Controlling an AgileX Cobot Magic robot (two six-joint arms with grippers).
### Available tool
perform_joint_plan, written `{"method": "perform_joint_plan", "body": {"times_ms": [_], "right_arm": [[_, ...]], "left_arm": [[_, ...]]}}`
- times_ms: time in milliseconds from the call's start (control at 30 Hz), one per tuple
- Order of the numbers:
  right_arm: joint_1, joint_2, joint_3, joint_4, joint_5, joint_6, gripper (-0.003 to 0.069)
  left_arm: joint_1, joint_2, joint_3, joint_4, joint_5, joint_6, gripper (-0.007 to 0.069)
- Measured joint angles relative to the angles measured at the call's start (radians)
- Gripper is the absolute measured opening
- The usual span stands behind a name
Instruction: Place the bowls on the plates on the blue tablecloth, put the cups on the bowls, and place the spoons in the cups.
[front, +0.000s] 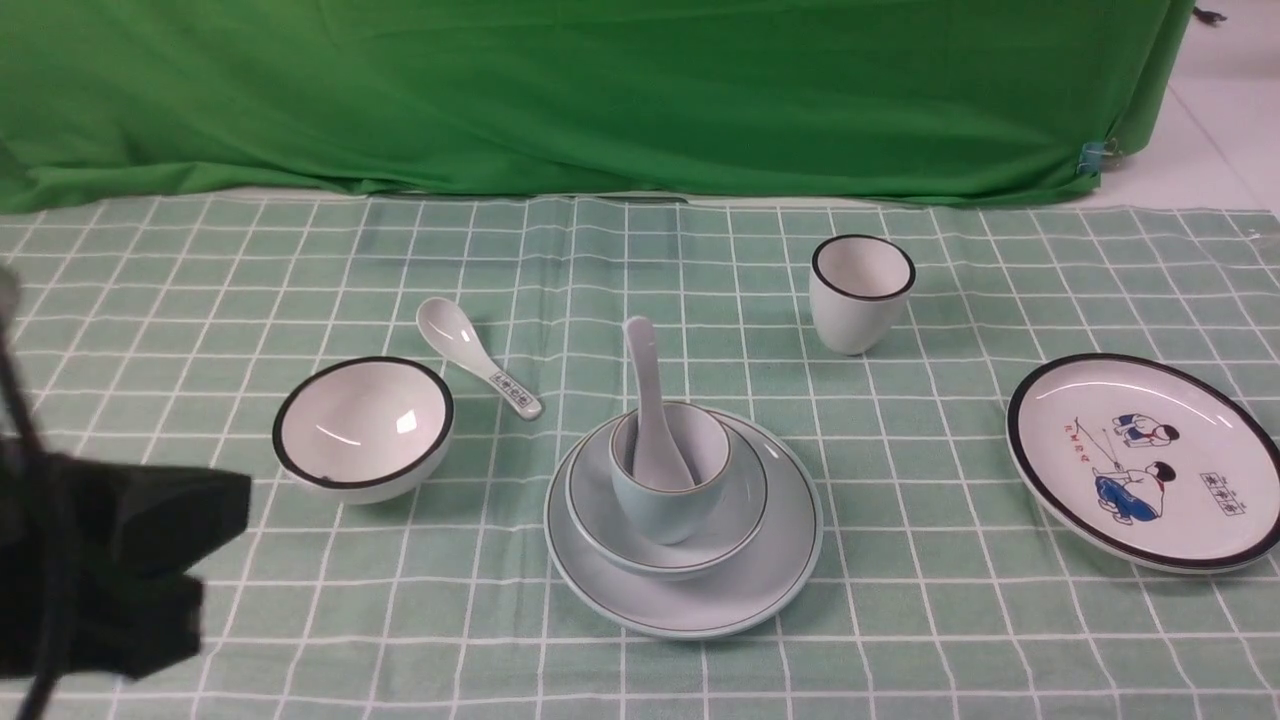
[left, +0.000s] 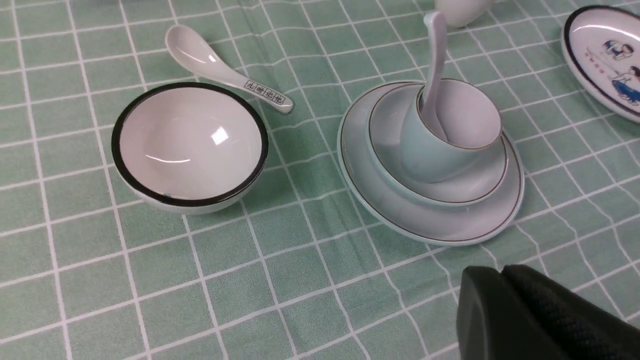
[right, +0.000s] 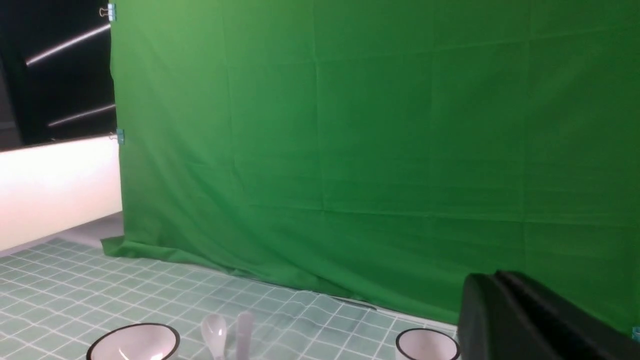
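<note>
On the blue tablecloth (front: 900, 500) the pale blue plate (front: 760, 585) holds the pale blue bowl (front: 745, 500); the pale blue cup (front: 690, 500) stands in it with the plain spoon (front: 645, 400) inside. The white bowl (front: 362, 425) sits left, the patterned spoon (front: 475, 355) beside it. The white cup (front: 860, 292) stands far right of centre, the cartoon plate (front: 1145, 460) at right. My left gripper (left: 502, 272) is shut and empty, raised above the table; it shows blurred at the front view's lower left (front: 215, 530). My right gripper (right: 492, 277) is shut, raised above the table.
A bright green draped cloth (front: 600, 90) closes off the far edge of the table. The cartoon plate reaches the right edge of the front view.
</note>
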Motion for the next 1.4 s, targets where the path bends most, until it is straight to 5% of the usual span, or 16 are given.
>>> {"method": "perform_joint_plan", "body": {"times_ms": [333, 833, 1000, 1200, 1233, 1400], "right_arm": [[0.000, 0.000, 0.002, 0.000, 0.000, 0.001, 0.0076], [0.000, 0.000, 0.002, 0.000, -0.002, 0.001, 0.0088], [0.000, 0.000, 0.002, 0.000, -0.002, 0.001, 0.0095], [0.000, 0.000, 0.002, 0.000, -0.003, 0.001, 0.0107], [0.000, 0.000, 0.002, 0.000, -0.003, 0.001, 0.0110], [0.000, 0.000, 0.002, 0.000, -0.003, 0.002, 0.0128]], "left_arm": [[0.000, -0.348, 0.111, -0.032, 0.006, -0.013, 0.0010], [0.000, -0.387, 0.111, -0.026, -0.002, 0.001, 0.0011], [0.033, -0.420, 0.125, -0.050, -0.099, 0.126, 0.0011], [0.236, -0.538, 0.277, -0.241, -0.365, 0.438, 0.0011], [0.329, -0.581, 0.368, -0.331, -0.445, 0.534, 0.0011], [0.519, -0.630, 0.585, -0.459, -0.569, 0.650, 0.0011]]}}
